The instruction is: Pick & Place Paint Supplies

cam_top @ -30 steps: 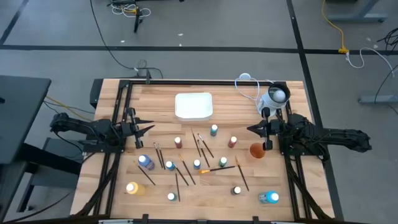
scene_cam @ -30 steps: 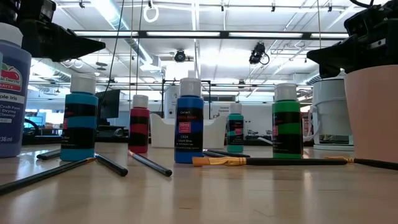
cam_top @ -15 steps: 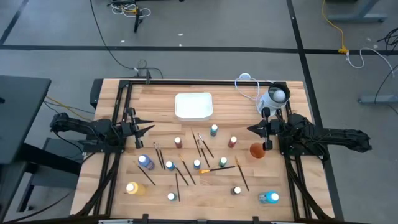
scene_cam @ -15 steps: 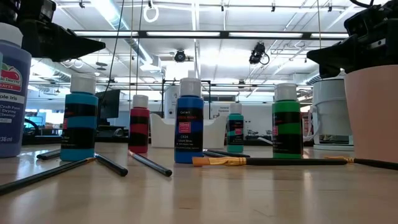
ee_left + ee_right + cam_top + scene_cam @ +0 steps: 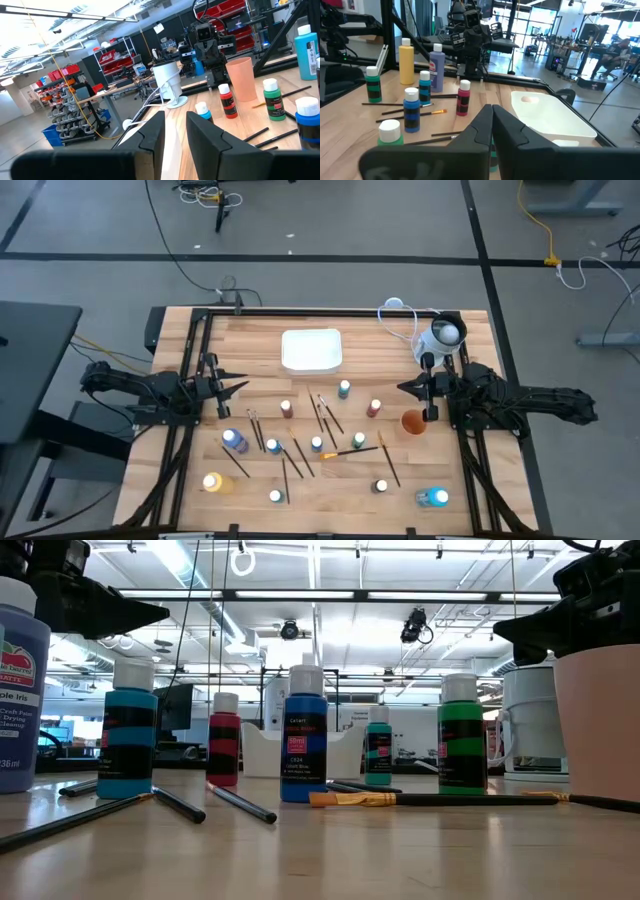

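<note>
While both arms hang level over the table's side edges, nothing has shifted in the last second: every bottle and brush lies exactly where it did, so the sorting has, by my guess, not begun. Taking the table from above as a clock face, the left gripper (image 5: 240, 386) sits at nine o'clock, its fingers parted by a narrow gap and holding nothing, pointing toward the centre. The right gripper (image 5: 405, 388) sits at three o'clock, fingers pressed together, empty too, just beside the orange cup (image 5: 414, 422). The bottles are scattered across the lower half, from the yellow bottle (image 5: 212, 481) at seven o'clock to a blue bottle (image 5: 434, 498) at five, with the brushes (image 5: 329, 414) strewn among them about the centre, the orange-tipped brush (image 5: 345, 451) included. The white tray (image 5: 312, 349) waits at twelve o'clock, well apart from all of them, nothing in it.
</note>
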